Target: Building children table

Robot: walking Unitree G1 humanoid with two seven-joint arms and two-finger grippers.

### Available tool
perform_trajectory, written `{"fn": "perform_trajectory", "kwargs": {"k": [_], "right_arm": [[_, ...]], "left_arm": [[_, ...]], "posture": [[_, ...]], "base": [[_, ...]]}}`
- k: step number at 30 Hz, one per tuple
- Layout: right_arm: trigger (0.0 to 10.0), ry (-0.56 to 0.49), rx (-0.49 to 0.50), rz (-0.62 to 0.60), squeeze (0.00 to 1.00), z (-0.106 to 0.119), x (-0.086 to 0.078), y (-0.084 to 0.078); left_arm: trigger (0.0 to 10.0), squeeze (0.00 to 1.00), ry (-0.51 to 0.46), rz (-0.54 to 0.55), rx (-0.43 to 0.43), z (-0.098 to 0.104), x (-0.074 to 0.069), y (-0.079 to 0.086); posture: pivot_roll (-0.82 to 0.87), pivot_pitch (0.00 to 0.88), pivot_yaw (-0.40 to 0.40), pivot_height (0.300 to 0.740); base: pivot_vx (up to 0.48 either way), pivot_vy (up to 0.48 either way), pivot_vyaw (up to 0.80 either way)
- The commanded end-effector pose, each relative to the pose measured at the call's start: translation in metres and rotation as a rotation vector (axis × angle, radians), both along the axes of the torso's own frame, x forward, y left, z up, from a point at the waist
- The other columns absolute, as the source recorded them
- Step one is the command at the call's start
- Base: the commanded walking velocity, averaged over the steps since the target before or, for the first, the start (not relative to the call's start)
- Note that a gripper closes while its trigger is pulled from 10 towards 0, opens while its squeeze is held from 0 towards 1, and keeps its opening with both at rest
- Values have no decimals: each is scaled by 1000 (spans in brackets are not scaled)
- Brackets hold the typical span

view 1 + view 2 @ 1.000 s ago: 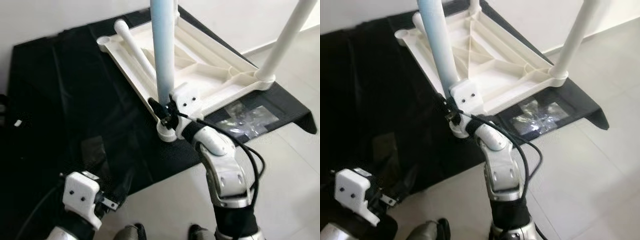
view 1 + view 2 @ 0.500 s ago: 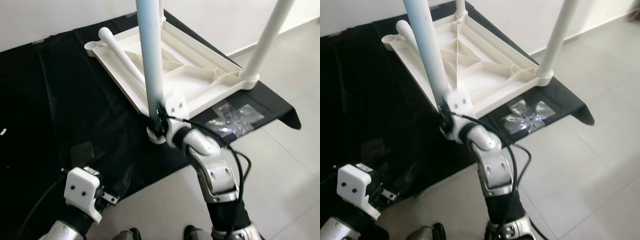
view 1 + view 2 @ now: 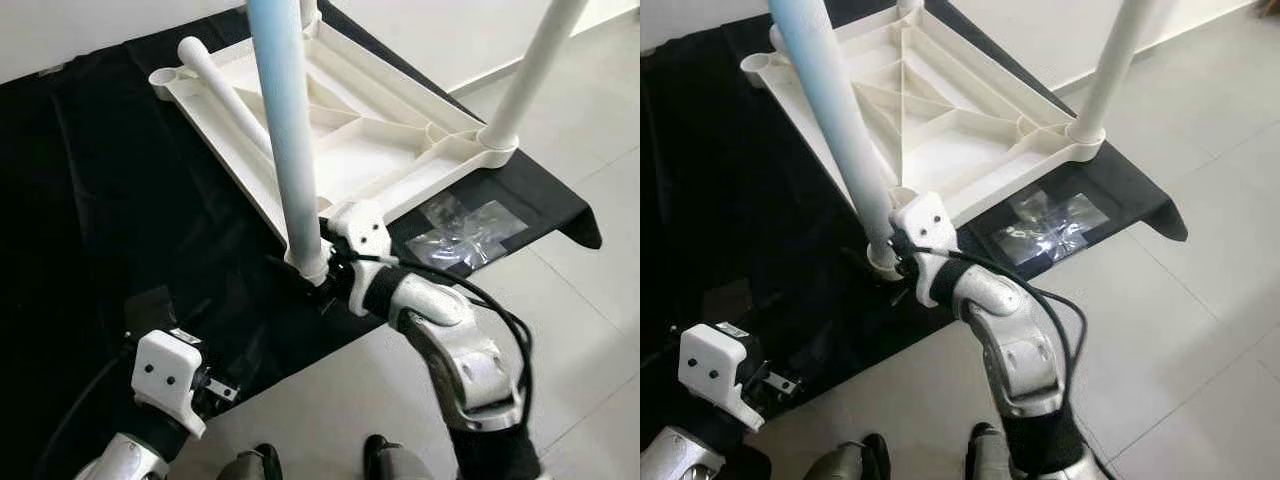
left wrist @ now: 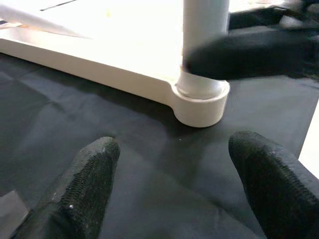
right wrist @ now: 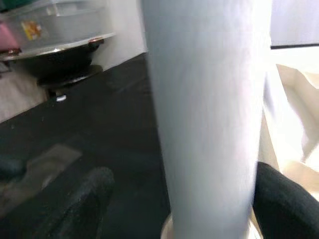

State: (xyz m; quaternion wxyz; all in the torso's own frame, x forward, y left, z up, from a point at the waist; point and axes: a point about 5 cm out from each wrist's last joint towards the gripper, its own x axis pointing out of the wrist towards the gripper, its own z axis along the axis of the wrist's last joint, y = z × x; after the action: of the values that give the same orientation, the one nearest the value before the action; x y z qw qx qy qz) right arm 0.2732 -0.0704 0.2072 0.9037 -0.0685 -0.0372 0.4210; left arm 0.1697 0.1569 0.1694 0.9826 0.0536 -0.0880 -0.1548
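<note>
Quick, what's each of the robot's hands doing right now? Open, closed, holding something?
Left tool: open, holding nothing, low over the black cloth.
Right tool: fingers either side of the pale blue table leg near its socket; whether it grips cannot be told.
</note>
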Motion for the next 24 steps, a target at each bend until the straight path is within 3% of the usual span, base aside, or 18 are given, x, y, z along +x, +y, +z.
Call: {"fn": "perform_trajectory", "kwargs": {"k": [1,8,12,14,17,18,19,20,24], "right_arm": [[10000,26,-9,43,1000,-12,-14,0],[10000,62,1,-118,1000,-31,-26,-22],[10000,60,-5,-132,1000,-35,-31,-23],[10000,43,-9,-164,1000,-38,-35,-26],[10000,43,-9,-164,1000,-38,-35,-26],[10000,39,-10,-171,847,-38,-36,-27],[10000,35,-16,-171,39,-39,-38,-27],[10000,30,-21,-176,0,-40,-39,-28],[10000,19,-24,-200,0,-40,-38,-31]], "left_arm": [[10000,0,18,12,3,-5,-1,2],[10000,0,16,42,5,-7,2,4],[10000,0,19,77,3,-9,4,6],[10000,0,32,211,5,-13,6,17],[10000,0,32,211,5,-13,6,17],[10000,0,57,297,4,-16,6,24],[10000,0,104,371,-8,-21,5,30],[10000,0,139,439,-12,-23,4,34],[10000,0,182,517,-17,-25,0,35]], "posture": [[13,256,19,740],[-11,239,12,740],[-29,225,12,740],[-50,210,5,740],[-50,210,5,740],[-53,204,10,740],[-56,201,14,740],[-53,194,16,740],[-51,185,17,740]], "base": [[0,0,0],[0,0,0],[0,0,0],[0,0,0],[0,0,0],[0,0,0],[0,0,0],[0,0,0],[0,0,0]]}}
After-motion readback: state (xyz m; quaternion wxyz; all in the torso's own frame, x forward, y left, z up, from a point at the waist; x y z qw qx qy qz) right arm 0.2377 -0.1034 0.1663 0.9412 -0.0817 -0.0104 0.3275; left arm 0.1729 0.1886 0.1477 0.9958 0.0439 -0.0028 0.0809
